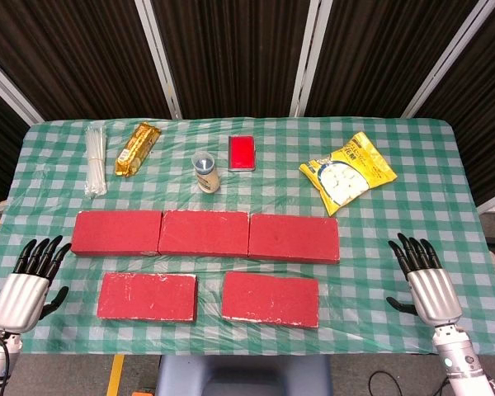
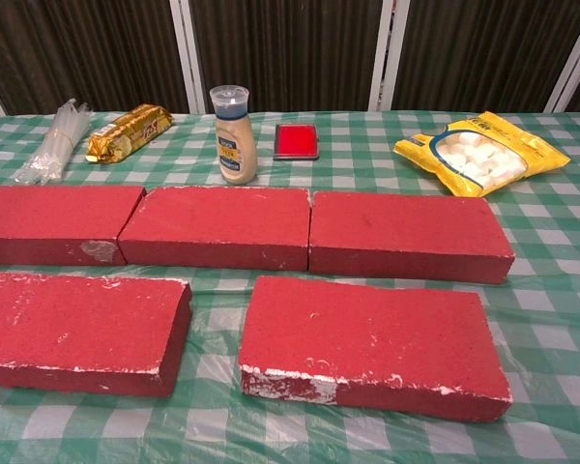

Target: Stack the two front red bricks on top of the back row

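Two red bricks lie flat at the front of the table: the front left brick (image 1: pixel 147 296) (image 2: pixel 77 329) and the front right brick (image 1: pixel 271 299) (image 2: pixel 372 343). Behind them runs a back row of three red bricks laid end to end (image 1: pixel 206 234) (image 2: pixel 217 225). My left hand (image 1: pixel 29 285) hovers at the table's left edge, fingers spread, holding nothing, well left of the front left brick. At the right edge my right hand (image 1: pixel 425 280) is likewise open and apart from the bricks. Neither hand shows in the chest view.
Beyond the back row sit a bundle of white sticks (image 1: pixel 94 158), a gold snack packet (image 1: pixel 138 148), a small bottle (image 1: pixel 206 172), a red flat box (image 1: pixel 242 153) and a yellow marshmallow bag (image 1: pixel 347 172). A green checked cloth (image 1: pixel 396 223) covers the table.
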### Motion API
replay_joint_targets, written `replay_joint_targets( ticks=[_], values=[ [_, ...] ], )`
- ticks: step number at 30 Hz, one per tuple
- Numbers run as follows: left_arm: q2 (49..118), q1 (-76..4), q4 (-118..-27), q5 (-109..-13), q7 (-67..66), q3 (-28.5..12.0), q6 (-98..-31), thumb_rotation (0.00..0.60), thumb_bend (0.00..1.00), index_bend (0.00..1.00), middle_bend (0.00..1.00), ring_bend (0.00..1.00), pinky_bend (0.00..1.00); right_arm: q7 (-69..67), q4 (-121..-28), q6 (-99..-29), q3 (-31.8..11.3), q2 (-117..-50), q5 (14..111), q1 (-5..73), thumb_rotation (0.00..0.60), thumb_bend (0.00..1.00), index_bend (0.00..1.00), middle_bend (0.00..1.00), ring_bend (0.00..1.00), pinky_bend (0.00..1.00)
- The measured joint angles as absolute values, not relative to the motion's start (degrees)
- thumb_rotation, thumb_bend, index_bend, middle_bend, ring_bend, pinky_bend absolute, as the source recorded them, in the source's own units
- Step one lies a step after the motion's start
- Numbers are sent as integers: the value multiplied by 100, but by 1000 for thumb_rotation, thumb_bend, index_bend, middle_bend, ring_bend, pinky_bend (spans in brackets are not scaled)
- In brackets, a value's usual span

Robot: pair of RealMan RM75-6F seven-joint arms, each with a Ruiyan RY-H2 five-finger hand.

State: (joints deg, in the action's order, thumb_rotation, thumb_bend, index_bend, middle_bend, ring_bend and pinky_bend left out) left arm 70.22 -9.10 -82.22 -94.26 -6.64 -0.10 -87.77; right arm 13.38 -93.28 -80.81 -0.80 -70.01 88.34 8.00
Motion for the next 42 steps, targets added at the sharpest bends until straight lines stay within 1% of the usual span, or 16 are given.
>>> replay_joint_targets(
  ticks=[7, 11, 14, 18, 21, 23, 26, 31, 36, 42],
  values=[
    [7005, -929, -8244, -9481, -583, 46, -8712, 600, 352, 0, 0, 0, 35, 1299, -9349, -8071, -34, -6974, 8919, 800, 600, 64, 0, 0, 0, 0],
    [6847, -1048, -8397, -9653, -148, 179, -8511, 600, 349, 0, 0, 0, 35, 1238, -9360, -8050, 10, -6936, 8987, 804, 600, 65, 0, 0, 0, 0],
    [6553, -1246, -8653, -9934, 400, 375, -8217, 600, 354, 0, 0, 0, 35, 1167, -9368, -8054, 50, -6903, 9081, 806, 600, 64, 0, 0, 0, 0],
    [6054, -1669, -9168, -10545, 1135, 778, -7607, 600, 352, 0, 0, 0, 30, 1095, -9389, -8037, 143, -6856, 9235, 811, 600, 65, 0, 0, 0, 0],
    [5841, -1957, -9518, -10882, 1371, 1053, -7176, 600, 349, 0, 0, 0, 26, 1007, -9413, -8061, 214, -6810, 9383, 805, 600, 65, 0, 0, 0, 0],
    [5808, -2055, -9664, -10972, 1348, 1146, -7012, 600, 345, 0, 0, 0, 24, 913, -9424, -8113, 259, -6768, 9486, 790, 600, 65, 0, 0, 0, 0],
    [5855, -2119, -9755, -10978, 1131, 1145, -6898, 600, 343, 0, 0, 0, 23, 792, -9426, -8156, 309, -6714, 9586, 776, 600, 65, 0, 0, 0, 0],
    [6036, -2229, -9908, -10731, 641, 1021, -6567, 600, 343, 0, 0, 0, 23, 650, -9416, -8180, 344, -6661, 9664, 774, 600, 65, 0, 0, 0, 0],
    [6209, -2396, -9968, -10279, 465, 884, -6087, 600, 344, 0, 0, 0, 19, 577, -9409, -8158, 373, -6625, 9712, 784, 600, 64, 0, 0, 0, 0],
    [6414, -2611, -9962, -10016, 445, 800, -5735, 600, 339, 0, 0, 0, 16, 519, -9411, -8201, 362, -6602, 9716, 764, 600, 65, 0, 0, 0, 0]
  ],
)
